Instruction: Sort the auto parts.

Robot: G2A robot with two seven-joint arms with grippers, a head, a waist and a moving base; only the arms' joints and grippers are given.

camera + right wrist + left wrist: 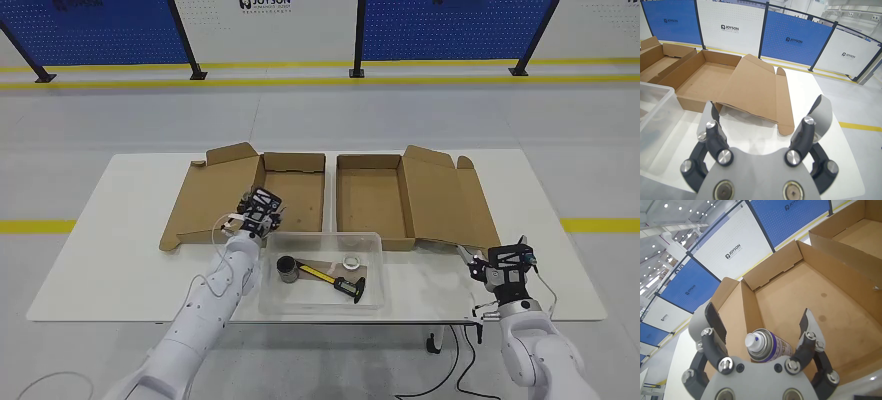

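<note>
A spray can [770, 345] with a white nozzle and a purple band rests in the near corner of the left cardboard box [810, 306]. My left gripper [759, 311] is open around the can, and both fingers stand clear of it. From above, the left gripper [262, 208] hangs over that box's [300, 195] near edge. A clear plastic bin [322, 240] at the table's front holds a black cylinder [287, 268], a yellow-handled tool [322, 272] and a white ring [351, 264]. My right gripper [505, 258] is open and empty over the table's right front.
The right cardboard box [368, 200] is empty, and its lid flap [755, 98] leans open over the table just ahead of the right gripper [764, 106]. The bin's wall [657, 113] is to that gripper's side. Bare table surrounds the left box's open flap [205, 200].
</note>
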